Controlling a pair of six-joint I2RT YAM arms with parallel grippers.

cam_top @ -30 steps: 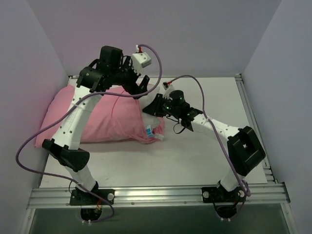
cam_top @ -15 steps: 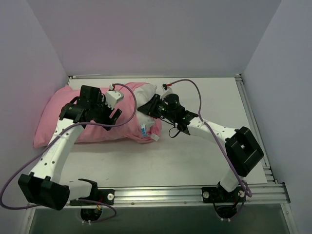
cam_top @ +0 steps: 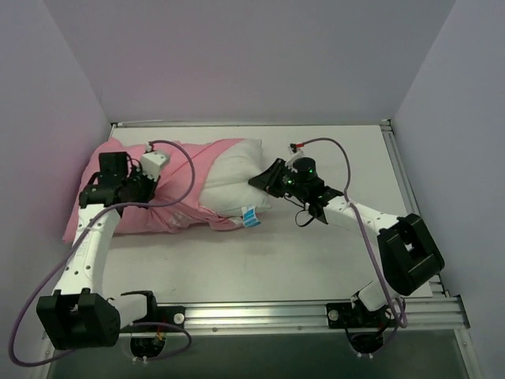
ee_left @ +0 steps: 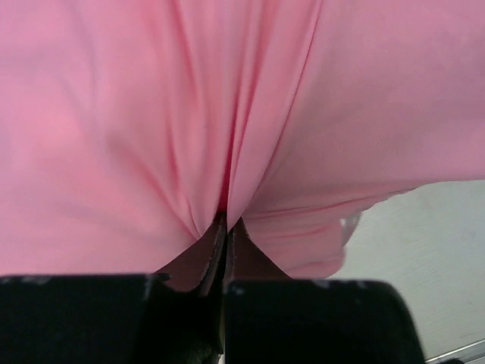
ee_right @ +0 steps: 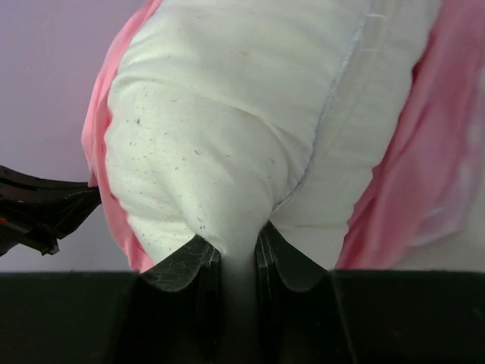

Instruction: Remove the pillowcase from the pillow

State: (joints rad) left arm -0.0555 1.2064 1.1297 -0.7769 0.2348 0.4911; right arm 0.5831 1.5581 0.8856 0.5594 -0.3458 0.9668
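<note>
The pink pillowcase (cam_top: 185, 189) lies at the back left of the table, still around the left part of the pillow. The white pillow (cam_top: 233, 180) sticks out of its right opening, a small blue and white tag (cam_top: 250, 216) at its near edge. My left gripper (cam_top: 150, 188) is shut on a fold of the pillowcase (ee_left: 227, 152); the cloth bunches into the closed jaws (ee_left: 224, 227). My right gripper (cam_top: 264, 178) is shut on the pillow's right edge (ee_right: 227, 197), with white fabric pinched between its fingers (ee_right: 236, 254).
Grey walls close in the table on the left, back and right. A metal rail (cam_top: 252, 312) runs along the near edge by the arm bases. Purple cables (cam_top: 181, 170) loop off both wrists above the pillow.
My left arm came down from above the pillow, moved left and closed on the pillowcase. The pillowcase slid left and more white pillow shows. My right gripper shifted slightly right with the pillow.
</note>
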